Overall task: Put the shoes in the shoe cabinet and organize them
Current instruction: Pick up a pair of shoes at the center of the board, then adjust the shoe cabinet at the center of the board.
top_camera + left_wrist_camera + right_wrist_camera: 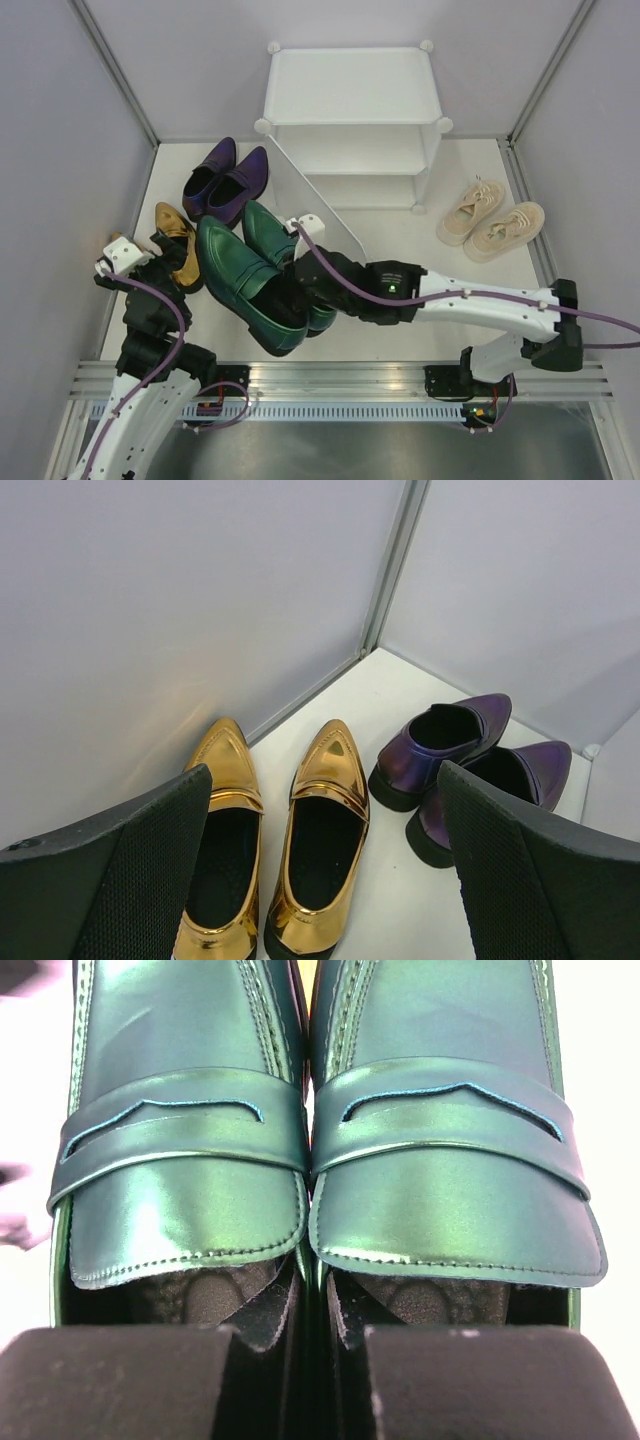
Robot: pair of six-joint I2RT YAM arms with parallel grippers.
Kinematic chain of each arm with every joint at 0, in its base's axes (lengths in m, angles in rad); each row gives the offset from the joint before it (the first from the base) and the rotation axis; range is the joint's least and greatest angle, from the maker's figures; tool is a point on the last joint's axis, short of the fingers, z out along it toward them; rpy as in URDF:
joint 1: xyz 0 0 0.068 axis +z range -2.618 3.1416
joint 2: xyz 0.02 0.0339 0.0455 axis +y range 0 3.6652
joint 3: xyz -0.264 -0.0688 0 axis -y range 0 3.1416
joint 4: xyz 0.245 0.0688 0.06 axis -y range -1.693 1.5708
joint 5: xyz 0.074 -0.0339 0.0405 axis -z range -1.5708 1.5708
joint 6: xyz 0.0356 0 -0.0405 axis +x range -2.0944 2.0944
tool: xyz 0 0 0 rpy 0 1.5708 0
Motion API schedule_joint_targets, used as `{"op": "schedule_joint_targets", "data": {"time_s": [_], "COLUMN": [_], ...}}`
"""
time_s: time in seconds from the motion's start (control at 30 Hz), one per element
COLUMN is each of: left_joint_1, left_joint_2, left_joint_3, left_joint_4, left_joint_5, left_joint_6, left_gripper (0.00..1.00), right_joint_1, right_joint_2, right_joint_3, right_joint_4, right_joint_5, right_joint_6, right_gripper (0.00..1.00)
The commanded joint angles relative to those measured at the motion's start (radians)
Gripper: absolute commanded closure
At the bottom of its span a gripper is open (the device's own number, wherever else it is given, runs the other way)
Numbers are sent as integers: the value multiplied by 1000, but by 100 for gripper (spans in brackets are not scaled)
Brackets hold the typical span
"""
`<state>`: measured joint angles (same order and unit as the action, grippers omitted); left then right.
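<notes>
Green loafers (190,1180) in R gripper (305,1350), wrist-view.

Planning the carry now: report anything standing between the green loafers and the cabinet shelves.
The open door panel does: it slants out from the cabinet's front-left corner, between the green loafers and the shelf openings. The purple shoes lie left of it, aside.

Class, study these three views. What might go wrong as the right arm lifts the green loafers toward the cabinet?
1. The right gripper pinches only the inner walls of the green loafers, so one shoe may slip out.
2. The door panel slants out in front of the cabinet; the long shoes might knock it.
3. The open left gripper hangs by the gold loafers alongside; the arms may clash.
</notes>
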<state>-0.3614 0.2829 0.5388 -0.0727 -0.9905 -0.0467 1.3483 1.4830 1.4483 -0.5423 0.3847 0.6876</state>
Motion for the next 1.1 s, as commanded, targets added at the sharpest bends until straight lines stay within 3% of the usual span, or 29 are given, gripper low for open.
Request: {"op": "schedule_joint_targets", "data": {"time_s": [0.0, 0.1, 0.47, 0.6, 0.8, 0.93, 1.07], "left_joint_1": [2, 2, 4, 2, 2, 2, 1], "left_joint_2": [1, 4, 21, 22, 25, 35, 42], "left_joint_3": [12, 12, 15, 16, 20, 23, 26], "left_joint_4": [14, 14, 11, 7, -7, -13, -24], "left_joint_5": [-16, -7, 27, 46, 70, 93, 108], "left_joint_6": [-22, -22, -24, -25, -39, -47, -50], "left_gripper": [4, 4, 5, 6, 6, 6, 6], "right_joint_1": [20, 20, 20, 20, 20, 20, 22], "right_joint_2": [-188, -254, -458, -519, -707, -840, -853], "right_joint_3": [141, 182, 308, 328, 145, -20, -115], "right_joint_4": [183, 186, 92, -4, -94, -184, -357], "right_joint_5": [25, 32, 302, 572, 818, 908, 973], "right_joint_6": [-51, -86, -240, -315, -327, -241, -96], "right_gripper": [99, 99, 100, 99, 99, 99, 99]}}
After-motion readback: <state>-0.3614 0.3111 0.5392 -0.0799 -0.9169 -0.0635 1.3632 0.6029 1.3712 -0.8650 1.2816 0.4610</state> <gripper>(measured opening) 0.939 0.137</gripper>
